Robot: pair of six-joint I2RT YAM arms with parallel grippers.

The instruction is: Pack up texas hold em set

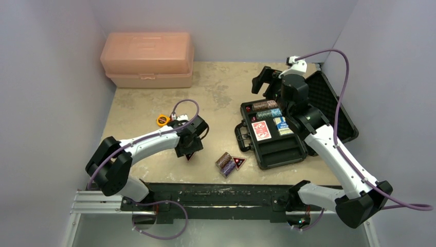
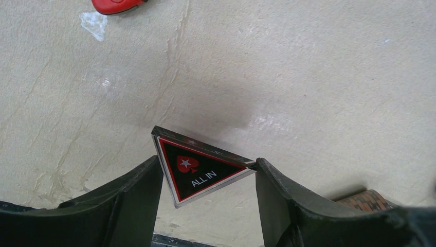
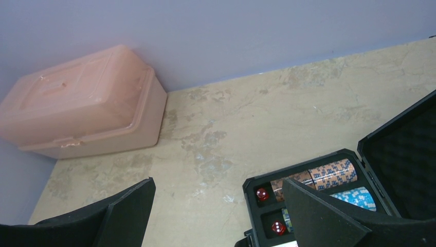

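Left end effector [image 2: 206, 163] clenched on the ALL IN triangular token [image 2: 198, 172], pinched edge-to-corner near the worktop [image 2: 308, 77] (hold looks marginal). Keep the token level, carry it to the open black case [image 1: 277, 152] and let go low. Right end effector [image 3: 218, 182] spread wide, empty.

I see a black triangle token [image 2: 198, 170] with a red edge, a red spade and white letters, red dice [image 3: 262, 194] with white dots, a light blue chip stack [image 3: 357, 198], a black case [image 3: 406, 170] and a peach box [image 3: 82, 103].
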